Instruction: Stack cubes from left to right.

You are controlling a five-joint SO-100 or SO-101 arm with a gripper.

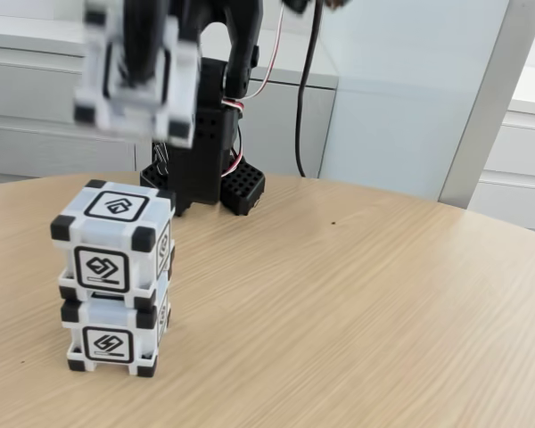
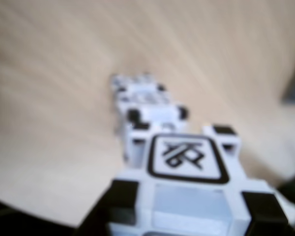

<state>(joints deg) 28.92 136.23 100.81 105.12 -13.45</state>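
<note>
The claw (image 1: 143,76) squeezes the third cube (image 1: 135,76) high above the two-cube stack (image 1: 114,278), ready to go on top.

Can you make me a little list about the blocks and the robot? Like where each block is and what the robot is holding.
stack: two cubes, top cube sitting on bottom cube
stack place: left part of the wooden table in the fixed view
third cube: held cube up in the air above the stack, blurred
gripper: gripper with its jaws closed on the held cube
wrist view: held cube close up, stack below it, blurry
robot base: black base behind the stack
</note>
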